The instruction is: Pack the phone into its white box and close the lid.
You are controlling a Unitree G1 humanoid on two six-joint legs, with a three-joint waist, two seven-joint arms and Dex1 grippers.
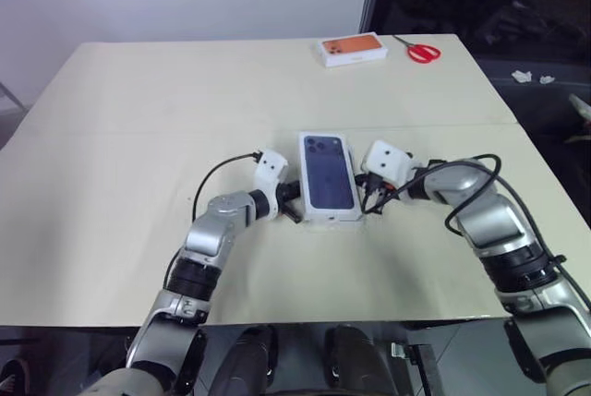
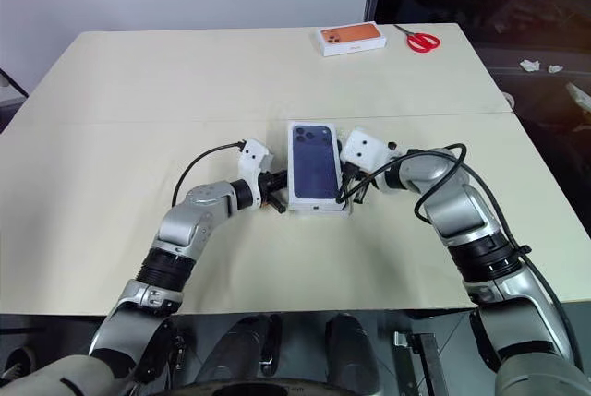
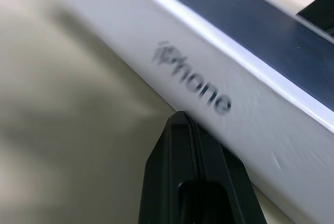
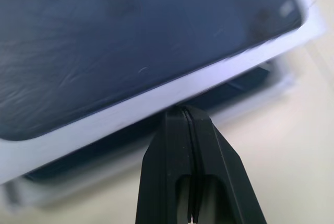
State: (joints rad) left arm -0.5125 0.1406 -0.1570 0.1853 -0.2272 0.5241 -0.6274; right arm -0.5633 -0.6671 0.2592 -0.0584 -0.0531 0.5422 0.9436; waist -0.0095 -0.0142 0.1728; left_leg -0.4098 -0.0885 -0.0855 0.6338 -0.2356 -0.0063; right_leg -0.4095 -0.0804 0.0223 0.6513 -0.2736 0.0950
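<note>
The lid, white with a dark-blue phone picture on top, lies over the white box in the middle of the table. In the right wrist view the lid sits slightly raised on that side. Under it shows a dark strip of the phone, lying in the tray. My left gripper is shut, with its tip against the lid's lettered left side wall. My right gripper is shut too, its tip at the lid's lower right edge. Neither gripper holds anything.
A smaller box with an orange top and red scissors lie at the table's far edge. The cream table stretches wide to the left. Dark floor lies past its right edge.
</note>
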